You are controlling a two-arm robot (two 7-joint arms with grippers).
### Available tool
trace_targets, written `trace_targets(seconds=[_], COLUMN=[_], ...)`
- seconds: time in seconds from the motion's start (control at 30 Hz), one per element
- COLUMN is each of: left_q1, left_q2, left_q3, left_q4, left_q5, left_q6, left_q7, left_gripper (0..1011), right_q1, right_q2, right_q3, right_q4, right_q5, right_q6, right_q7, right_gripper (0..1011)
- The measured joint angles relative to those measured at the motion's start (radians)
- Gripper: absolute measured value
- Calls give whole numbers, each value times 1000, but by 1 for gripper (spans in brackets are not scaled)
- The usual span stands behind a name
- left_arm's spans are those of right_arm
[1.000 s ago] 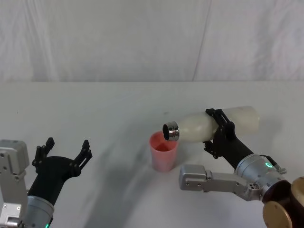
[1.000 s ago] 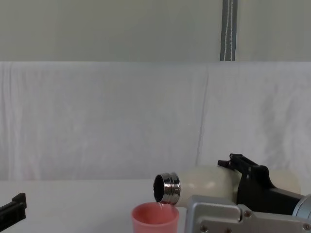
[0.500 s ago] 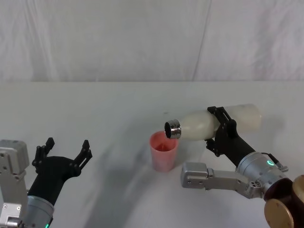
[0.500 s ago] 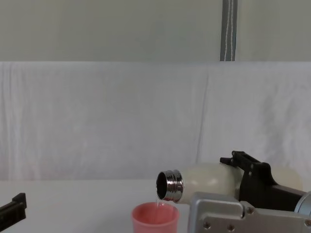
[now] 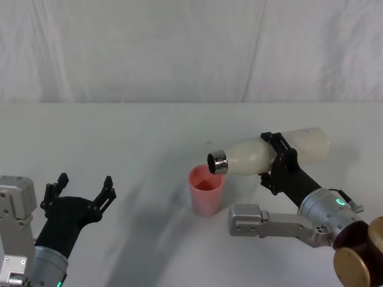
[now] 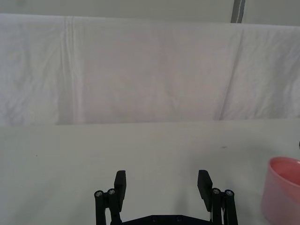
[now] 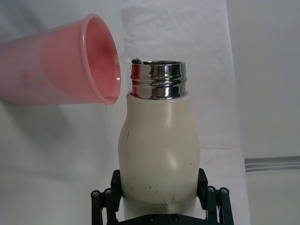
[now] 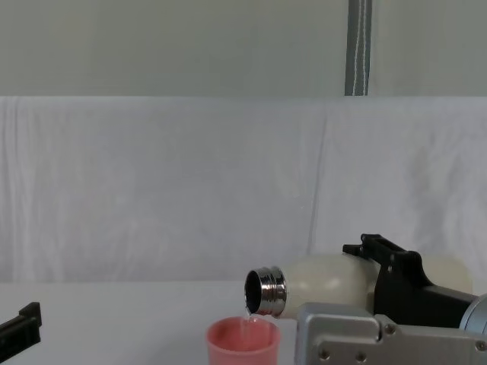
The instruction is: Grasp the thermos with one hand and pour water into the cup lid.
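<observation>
Pouring: in head view our right tool (image 5: 276, 160) clamps the thermos (image 5: 263, 152) mid-body, tipped near-horizontal, steel neck over the cup lid (image 5: 206, 190) on the bench (image 5: 119, 137). Left tool (image 5: 82, 190) idle, spread. Right wrist view: smooth rigid shell, likely slippery, so we grip the waist. Chest view: a thin stream drops into the cup.

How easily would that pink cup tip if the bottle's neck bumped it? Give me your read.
Probably easily. The cup lid looks small and thin-walled, stands free on the table and narrows toward its base. The thermos, tilted in the right gripper, has its steel mouth just over the rim, so a nudge could topple it.
</observation>
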Motion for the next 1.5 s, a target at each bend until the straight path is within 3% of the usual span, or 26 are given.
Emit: trace_targets(seconds=[1.5], left_q1=[0], left_q2=[0], left_q3=[0], left_q4=[0], left_q5=[0], left_q6=[0], left_q7=[0], left_gripper=[1001], right_q1=[24], right_q2=[13], right_q3=[-9], right_q4=[-5], right_q5=[-11], right_q6=[3], right_q7=[13], right_gripper=[951])
